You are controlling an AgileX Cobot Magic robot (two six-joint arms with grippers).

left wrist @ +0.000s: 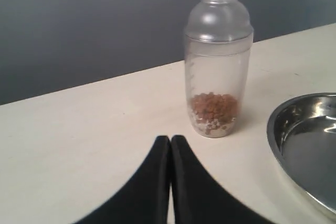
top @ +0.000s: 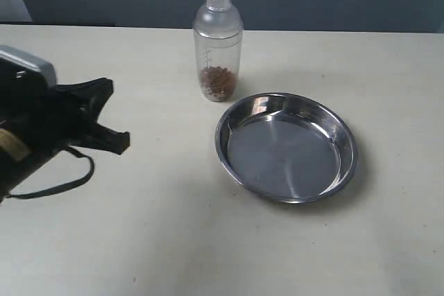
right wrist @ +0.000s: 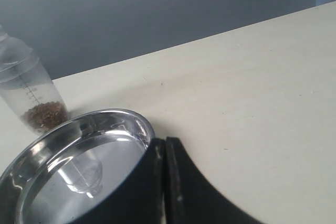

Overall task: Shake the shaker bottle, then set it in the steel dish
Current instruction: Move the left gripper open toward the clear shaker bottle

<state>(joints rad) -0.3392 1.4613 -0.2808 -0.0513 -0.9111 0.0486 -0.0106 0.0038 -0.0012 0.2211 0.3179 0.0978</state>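
Left wrist view gives us the nearest thing first: the left gripper [left wrist: 170, 139], its two black fingers pressed together and holding nothing; beyond it lies a stretch of bare table [left wrist: 79, 145], and then the bottle [left wrist: 218, 77], standing upright with its cap on and brown granules settled at the bottom. We place the bottle close to the table's far edge, about midway along it; the dish [top: 284, 154] sits just on the near side of it and a little toward the right edge, close beside the bottle but apart from it, with nothing inside. The right gripper [right wrist: 165, 141] is likewise closed on nothing; it hangs well above the table, clear of the dish's rim.

We judge the task to be at its first step, the approach, with neither shake nor placing done yet. The next move calls for the left jaws to open wider than the bottle's body, travel forward across the bare table, and close firmly round the straight wall; the plastic looks smooth, so a loose grip could slip during the shake, and the nearby rim needs clearing.
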